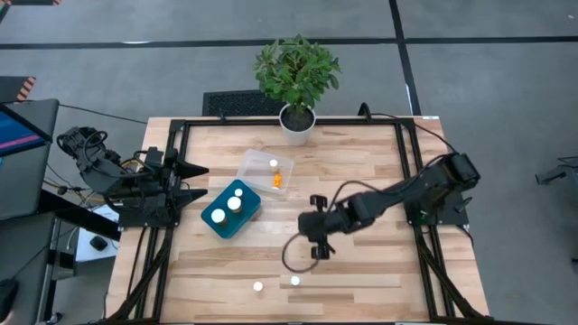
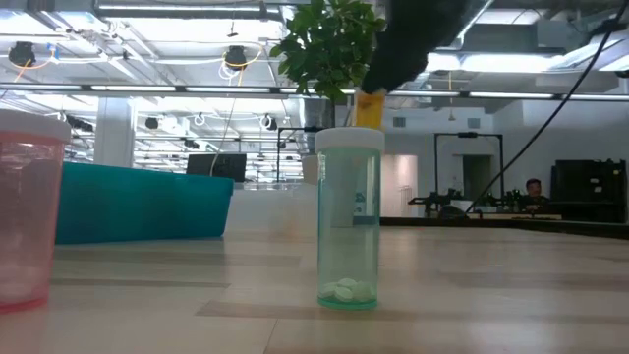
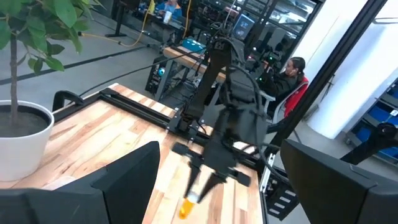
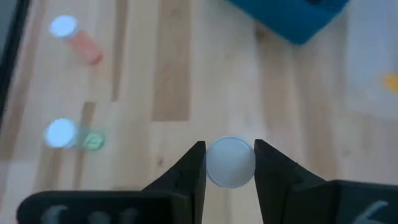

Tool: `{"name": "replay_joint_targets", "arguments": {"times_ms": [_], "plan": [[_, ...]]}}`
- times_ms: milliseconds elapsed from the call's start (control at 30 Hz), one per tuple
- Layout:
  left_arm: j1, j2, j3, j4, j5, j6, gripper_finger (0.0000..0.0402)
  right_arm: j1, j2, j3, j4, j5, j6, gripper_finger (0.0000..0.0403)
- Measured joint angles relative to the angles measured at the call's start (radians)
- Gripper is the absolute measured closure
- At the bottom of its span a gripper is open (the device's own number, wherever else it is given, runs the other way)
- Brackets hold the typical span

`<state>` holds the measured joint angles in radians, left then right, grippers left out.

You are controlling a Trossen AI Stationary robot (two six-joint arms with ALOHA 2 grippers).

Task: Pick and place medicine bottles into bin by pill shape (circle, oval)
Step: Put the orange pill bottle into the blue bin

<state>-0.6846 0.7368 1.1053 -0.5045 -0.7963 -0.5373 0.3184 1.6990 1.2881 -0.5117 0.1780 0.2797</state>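
My right gripper hangs over the middle of the table, shut on a medicine bottle with a white cap and an orange body. Two more bottles stand upright near the front edge: a green-tinted one with white pills at its bottom and a pink one. The teal bin holds three white-capped bottles. The clear bin holds one white-capped bottle and one orange one. My left gripper waits open at the table's left edge. My right gripper pinches the bottle's white cap between its two fingers, one on each side of the cap. The fingers come from above, slanting down. The orange body hangs below the fingers, lifted clear of the table.
A potted plant in a white pot stands at the far edge. A black frame runs along the table's sides. A cable loop hangs by my right gripper. Bare wood lies between the bins and the two standing bottles.
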Motion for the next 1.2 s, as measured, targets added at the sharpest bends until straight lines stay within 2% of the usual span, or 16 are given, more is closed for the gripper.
{"name": "replay_joint_targets", "arguments": {"times_ms": [233, 533, 933, 1033, 1200], "plan": [[0.000, 0.000, 0.000, 0.001, 0.000, 0.000, 0.0074, -0.084, 0.045, 0.090, 0.036, 0.000, -0.111, 0.0290], [0.000, 0.000, 0.000, 0.002, -0.020, 0.000, 0.0074, -0.163, 0.255, 0.399, 0.039, -0.017, -0.287, 0.0290], [0.000, -0.006, 0.000, 0.000, -0.021, -0.001, 0.0074, -0.252, 0.559, 0.836, -0.164, -0.020, -0.393, 0.0290], [0.000, -0.011, 0.000, 0.001, -0.023, -0.001, 0.0074, -0.262, 0.616, 0.900, -0.233, -0.020, -0.393, 0.0290], [0.000, -0.019, 0.000, -0.001, -0.023, -0.001, 0.0074, -0.271, 0.666, 0.934, -0.231, -0.020, -0.397, 0.0290]]}}
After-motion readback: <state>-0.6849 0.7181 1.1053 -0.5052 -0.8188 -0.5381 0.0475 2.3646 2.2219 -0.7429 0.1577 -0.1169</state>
